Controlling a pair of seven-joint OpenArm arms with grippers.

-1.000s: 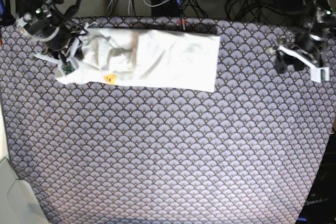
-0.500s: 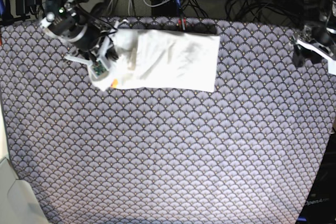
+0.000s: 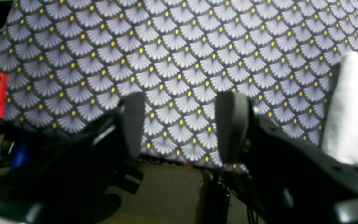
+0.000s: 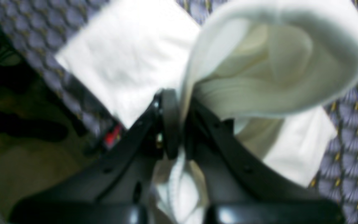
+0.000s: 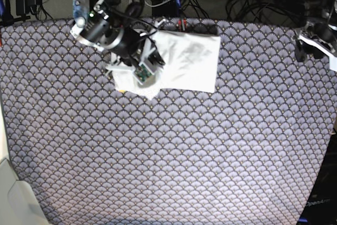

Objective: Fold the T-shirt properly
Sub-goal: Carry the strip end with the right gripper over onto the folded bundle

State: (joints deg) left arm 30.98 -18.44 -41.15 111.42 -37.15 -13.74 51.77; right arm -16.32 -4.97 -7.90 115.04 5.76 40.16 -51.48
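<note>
Nearest the right wrist camera, the right gripper is seen clamped on an end of the T-shirt, with the white cloth curling over in a loose loop beside the jaws. In the overhead view, the shirt lies as a folded white band at the far edge of the patterned tablecloth, and the gripped end is held above the band's middle. For a tidy fold, the lifted end is best laid edge to edge on the part lying flat, low and without bunching, before it is let go. Far from the shirt, at the table's corner, the left gripper hangs with jaws apart, holding nothing.
</note>
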